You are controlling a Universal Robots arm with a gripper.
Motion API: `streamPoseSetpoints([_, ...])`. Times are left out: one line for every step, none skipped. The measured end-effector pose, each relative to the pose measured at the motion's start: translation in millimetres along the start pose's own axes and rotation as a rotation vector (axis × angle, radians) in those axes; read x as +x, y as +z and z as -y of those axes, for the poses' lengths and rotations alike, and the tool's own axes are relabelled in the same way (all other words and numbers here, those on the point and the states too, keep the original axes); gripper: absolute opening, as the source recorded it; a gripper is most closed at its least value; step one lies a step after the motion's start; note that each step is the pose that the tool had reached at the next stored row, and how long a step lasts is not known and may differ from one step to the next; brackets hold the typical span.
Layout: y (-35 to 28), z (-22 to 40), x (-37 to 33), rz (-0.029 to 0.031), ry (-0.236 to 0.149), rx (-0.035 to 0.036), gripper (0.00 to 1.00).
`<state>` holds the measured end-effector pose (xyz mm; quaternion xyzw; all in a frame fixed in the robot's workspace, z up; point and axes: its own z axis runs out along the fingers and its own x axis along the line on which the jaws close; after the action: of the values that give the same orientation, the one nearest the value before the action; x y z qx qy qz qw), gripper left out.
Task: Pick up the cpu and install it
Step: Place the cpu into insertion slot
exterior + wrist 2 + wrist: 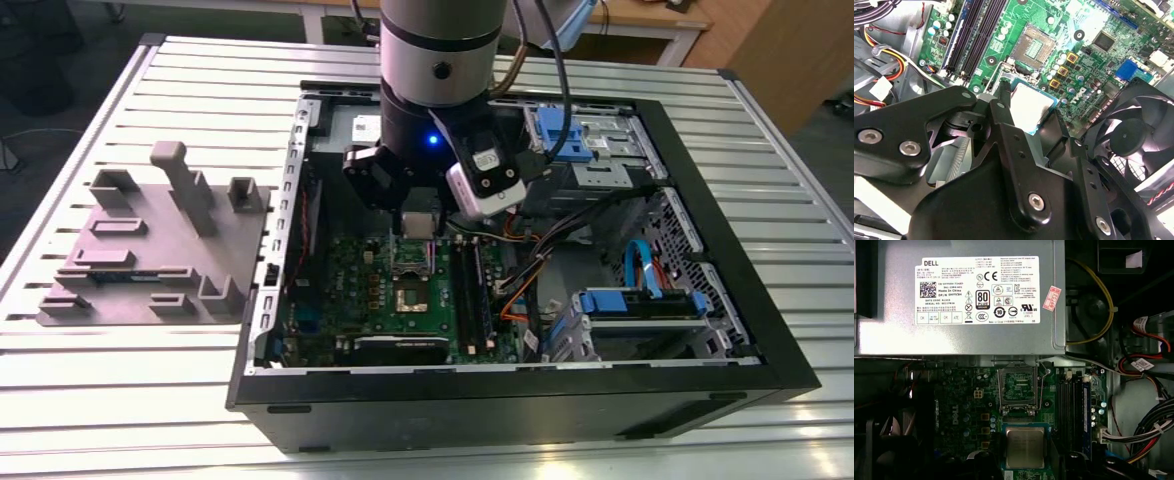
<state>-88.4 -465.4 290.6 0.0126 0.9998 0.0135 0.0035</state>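
Your gripper [1030,114] is clenched on the cpu [1030,102], with a black finger [1003,107] against each of two opposite edges and the silver top facing the wrist cameras. You hold it over the green motherboard [979,405], not yet seated. In the first wrist view the open socket [1019,386] lies between the cpu and the grey power supply box [954,335], and their edges look roughly parallel. The exterior view adds the arm [438,60] reaching down into the open computer case [507,405].

cpu [1024,447] over motherboard [974,410], near socket [1019,387]
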Motion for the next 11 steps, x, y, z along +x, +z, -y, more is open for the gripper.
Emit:
streamPoseSetpoints([0.7, 0.0, 0.0, 0.0001, 0.000, -0.0003, 0.47])
streamPoseSetpoints([2.3, 0.1, 0.0, -0.0004, 0.000, -0.0001, 0.47])
streamPoseSetpoints([4.0, 0.2, 0.0, -0.0007, 0.000, 0.0000, 0.47])
streamPoseSetpoints([5.9, 0.2, 0.0, -0.0010, 0.000, -0.0002, 0.47])
streamPoseSetpoints([7.6, 0.3, 0.0, -0.0016, 0.000, -0.0001, 0.47])
streamPoseSetpoints([9.5, 0.3, 0.0, -0.0022, -0.001, -0.0001, 0.47])
streamPoseSetpoints([11.3, 0.4, 0.1, -0.0029, -0.001, -0.0001, 0.47])
streamPoseSetpoints([12.9, 0.5, 0.0, -0.0040, -0.002, -0.0002, 0.47])
streamPoseSetpoints([13.9, 1.0, 0.0, -0.0051, -0.003, -0.0002, 0.47])
streamPoseSetpoints([14.7, 1.6, 0.0, -0.0056, -0.003, -0.0002, 0.47])
streamPoseSetpoints([15.4, 1.9, 0.1, -0.0060, -0.003, -0.0003, 0.47])
